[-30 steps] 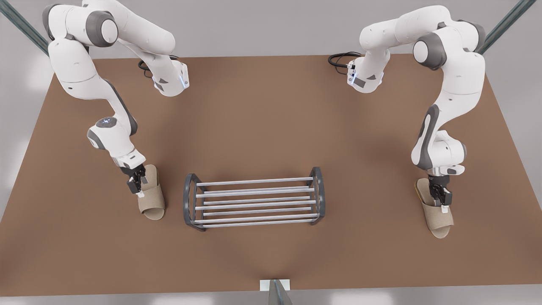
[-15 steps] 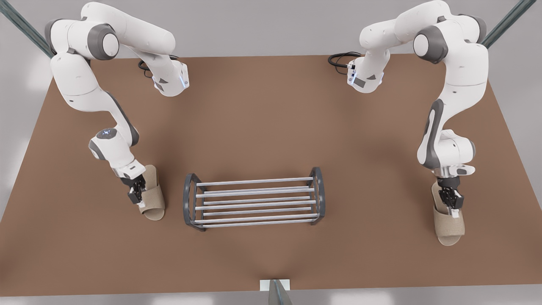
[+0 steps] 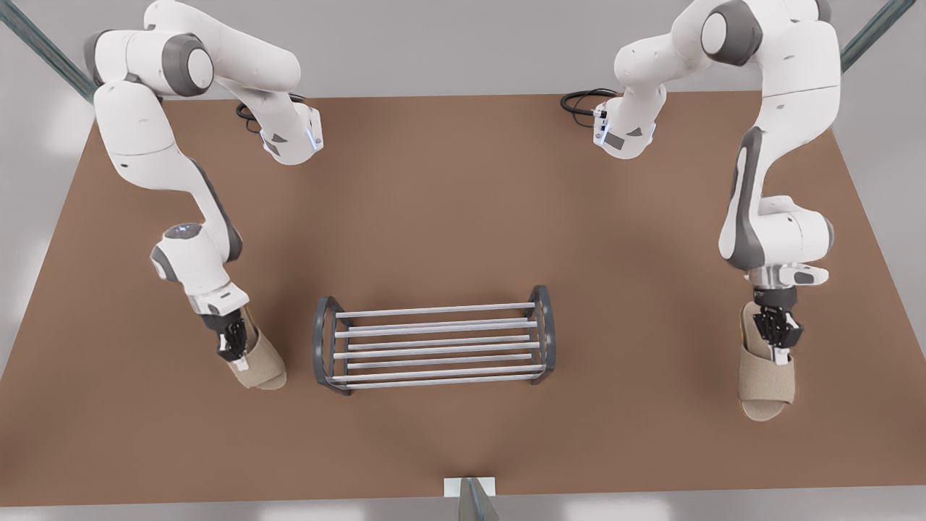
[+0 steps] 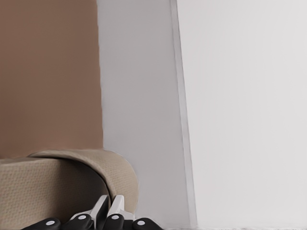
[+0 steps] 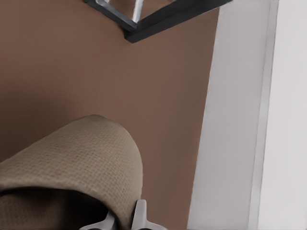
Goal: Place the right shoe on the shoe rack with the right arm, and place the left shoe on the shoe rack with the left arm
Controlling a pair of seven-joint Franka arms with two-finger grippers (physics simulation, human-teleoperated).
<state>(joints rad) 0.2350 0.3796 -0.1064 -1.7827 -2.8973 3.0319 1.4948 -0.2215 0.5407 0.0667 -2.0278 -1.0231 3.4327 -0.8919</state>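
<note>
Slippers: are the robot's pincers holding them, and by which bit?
Yes. The right pincer pinches the right slipper by the rim of its top band; the left pincer pinches the left slipper the same way.

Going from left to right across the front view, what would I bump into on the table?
Right gripper shut on the right shoe → shoe rack → left gripper shut on the left shoe.
</note>
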